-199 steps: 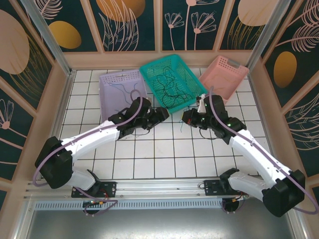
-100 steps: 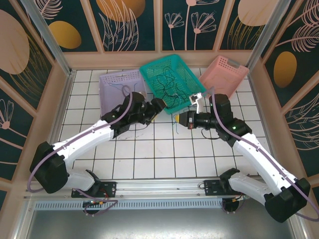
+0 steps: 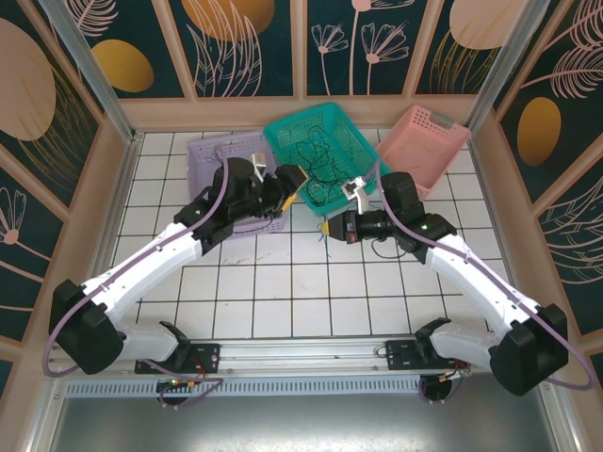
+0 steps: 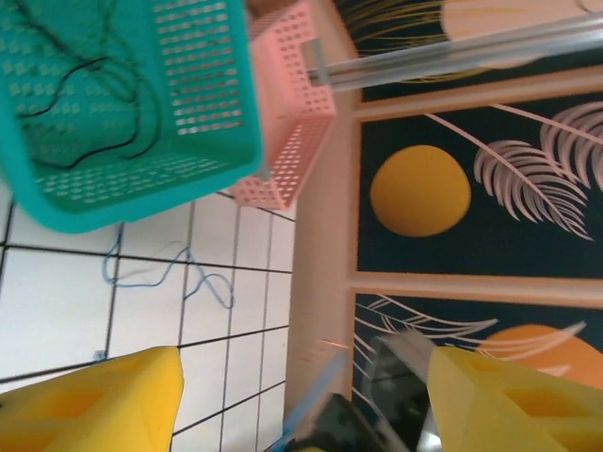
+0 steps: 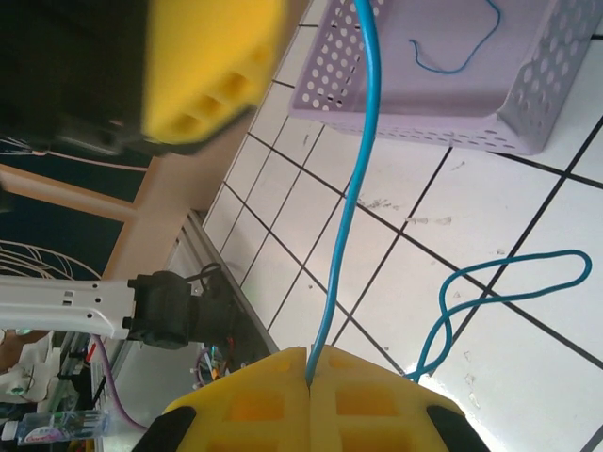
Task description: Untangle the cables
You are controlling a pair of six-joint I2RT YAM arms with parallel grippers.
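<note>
The right gripper [image 5: 309, 363] had its fingers pinched together on the blue cable [image 5: 353, 188], which looped on the worktop [image 3: 283, 282], while the left gripper [image 3: 292, 179], fingers apart, hovered by the teal basket [image 3: 301, 118] of black cables [image 3: 316, 155], so a slow, steady pull seemed wisest.

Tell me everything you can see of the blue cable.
The blue cable is a thin, smooth, bright blue wire that looks floppy. The shut right gripper pinches it. From there one length runs nearly straight upward, crossing the wall of the lavender basket in the right wrist view and leaving at the top edge. Beside the gripper a slack length curls into an open loop over the white tiles. Neither end can be made out.
</note>
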